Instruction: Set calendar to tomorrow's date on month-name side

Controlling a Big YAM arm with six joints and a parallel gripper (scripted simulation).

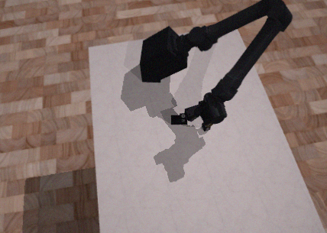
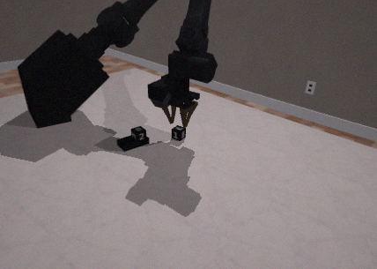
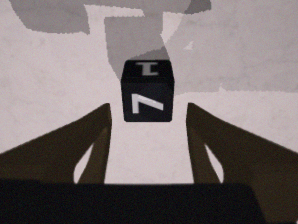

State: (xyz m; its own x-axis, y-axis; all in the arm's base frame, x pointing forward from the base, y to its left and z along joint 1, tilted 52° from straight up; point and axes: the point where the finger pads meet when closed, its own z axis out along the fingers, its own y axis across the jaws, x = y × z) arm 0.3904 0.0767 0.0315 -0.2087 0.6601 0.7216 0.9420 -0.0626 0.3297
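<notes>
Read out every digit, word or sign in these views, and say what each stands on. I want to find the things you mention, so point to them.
"2": a side of the cube on the tray (image 1: 175, 121) (image 2: 128, 145).
"1": a side of the loose cube (image 2: 178, 133) (image 3: 147, 95), exterior view.
"7": the loose cube's face nearest the wrist camera, turned on its side.
"1", with bars at both ends: the loose cube's far face, wrist view.
Other marks on both cubes are too small, blurred or cut off to read. I can make out no words.

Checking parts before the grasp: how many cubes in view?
2. One sits on the tray; the other stands on the table, beside the tray, under the open hand.
</notes>
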